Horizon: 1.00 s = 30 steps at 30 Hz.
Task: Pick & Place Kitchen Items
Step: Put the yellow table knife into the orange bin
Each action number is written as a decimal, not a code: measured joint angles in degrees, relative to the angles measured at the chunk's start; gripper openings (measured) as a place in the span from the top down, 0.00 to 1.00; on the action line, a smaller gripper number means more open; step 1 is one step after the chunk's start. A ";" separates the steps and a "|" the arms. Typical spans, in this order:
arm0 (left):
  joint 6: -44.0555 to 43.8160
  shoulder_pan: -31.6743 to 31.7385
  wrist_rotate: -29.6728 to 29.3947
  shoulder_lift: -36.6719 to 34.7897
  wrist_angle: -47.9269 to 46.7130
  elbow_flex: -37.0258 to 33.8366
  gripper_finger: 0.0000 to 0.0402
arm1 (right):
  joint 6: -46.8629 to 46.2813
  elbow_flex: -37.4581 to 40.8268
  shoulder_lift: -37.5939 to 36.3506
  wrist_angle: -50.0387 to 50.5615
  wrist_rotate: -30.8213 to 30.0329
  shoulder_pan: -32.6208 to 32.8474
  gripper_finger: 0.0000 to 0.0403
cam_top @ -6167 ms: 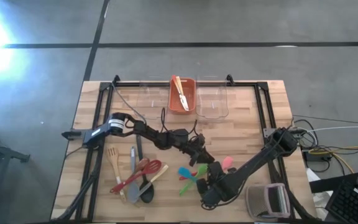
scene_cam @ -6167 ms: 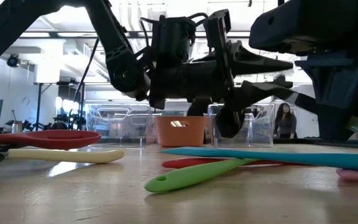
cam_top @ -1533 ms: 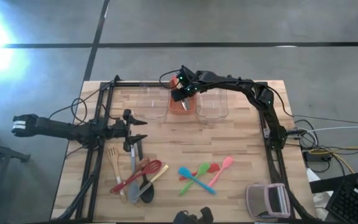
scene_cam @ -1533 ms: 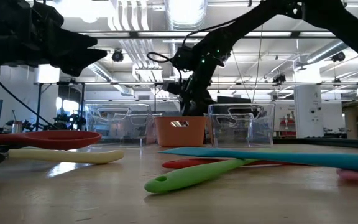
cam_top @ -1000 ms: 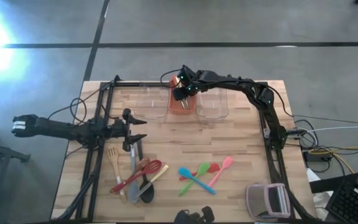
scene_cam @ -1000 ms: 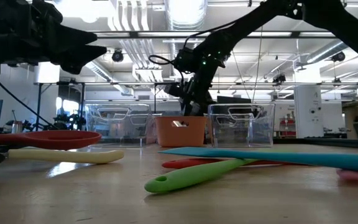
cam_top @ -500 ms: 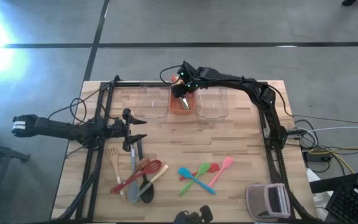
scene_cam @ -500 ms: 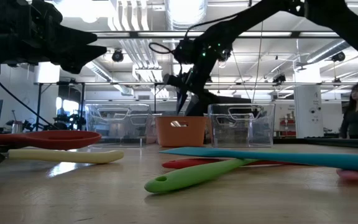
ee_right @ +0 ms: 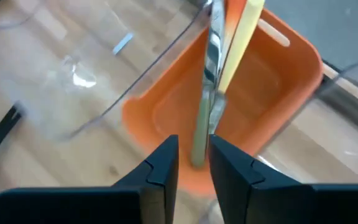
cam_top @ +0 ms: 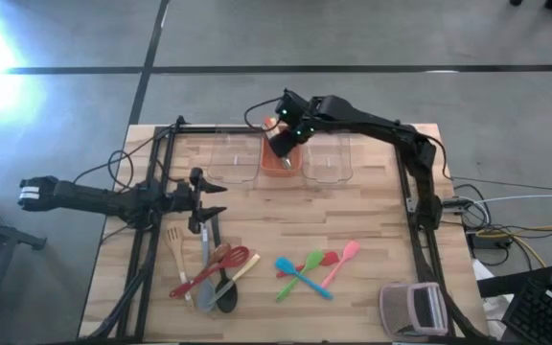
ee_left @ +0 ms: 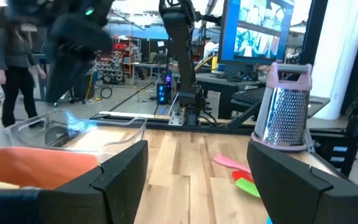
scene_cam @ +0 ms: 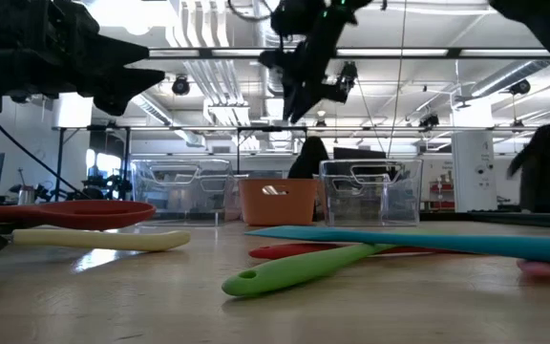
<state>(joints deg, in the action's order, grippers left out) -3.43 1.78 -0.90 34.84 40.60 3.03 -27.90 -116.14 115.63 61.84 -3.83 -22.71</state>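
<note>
My right gripper (cam_top: 279, 147) hangs high above the orange bin (cam_top: 292, 165) at the table's far middle, fingers pointing down. The gap between its fingers (ee_right: 193, 160) is narrow and holds nothing. In the bin lie a metal utensil (ee_right: 213, 62) and a yellow stick (ee_right: 238, 37), seen past the fingers. My left gripper (cam_top: 218, 199) waits open over the table's left half. Large red, grey, black and wooden utensils (cam_top: 214, 268) lie in a heap near the front left. Small blue, green, red and pink spoons (cam_top: 312, 268) lie flat at the front middle.
Clear bins (cam_top: 233, 158) (cam_top: 327, 158) flank the orange bin. A grey-and-pink grater (cam_top: 412, 309) stands at the front right corner. Black frame rails (cam_top: 151, 220) (cam_top: 415, 192) run along both sides. Bare wood lies between the bins and the utensils. People show in the room beyond.
My right gripper has risen from low over the small spoons to well above the orange bin. My left arm has moved up and back to the left.
</note>
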 joint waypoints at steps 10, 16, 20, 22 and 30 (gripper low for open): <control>-2.92 -0.03 2.88 0.05 -14.41 6.04 0.31 | -0.31 7.15 -12.31 6.70 -5.32 9.20 0.97; -4.95 -0.12 4.03 0.32 -34.19 15.47 0.31 | -1.82 19.80 -21.46 1.45 -7.84 14.75 0.98; -8.04 -1.29 4.40 1.53 -44.84 23.34 0.31 | -1.90 30.10 -27.68 -5.64 -9.61 16.61 0.98; -9.90 -2.59 4.35 2.75 -48.39 27.23 0.31 | -1.90 35.16 -30.53 -8.99 -9.76 16.75 0.98; -18.65 -12.76 -7.28 13.78 -63.77 40.79 0.31 | -2.37 52.45 -41.65 -19.70 -9.89 16.34 0.98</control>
<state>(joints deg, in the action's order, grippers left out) -22.08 -10.98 -8.18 48.62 -23.17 43.82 -30.27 -63.70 73.98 42.14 -13.72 -6.37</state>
